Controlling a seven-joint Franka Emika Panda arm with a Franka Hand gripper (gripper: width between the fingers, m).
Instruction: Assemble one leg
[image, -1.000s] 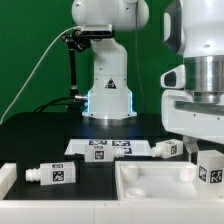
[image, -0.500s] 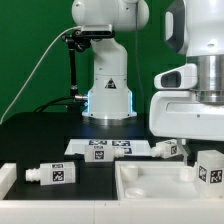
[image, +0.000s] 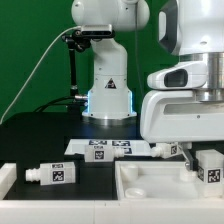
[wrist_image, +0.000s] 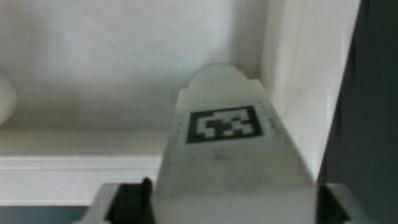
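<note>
The robot's white arm hangs low at the exterior view's right, its gripper (image: 196, 152) just above the large flat white tray-like part (image: 150, 187) in the foreground. In the wrist view, a short, chunky white plastic leg (wrist_image: 226, 140) with a black-and-white square tag sticker sits between the two dark fingers (wrist_image: 121, 205), which are still closing on it. In the exterior view this leg (image: 208, 165) shows beside the tray's raised rim. Another tagged white leg (image: 53, 173) lies on the black table (image: 40, 140) at the exterior view's left, well apart. The thin white marker board (image: 105, 148) lies behind the tray.
</note>
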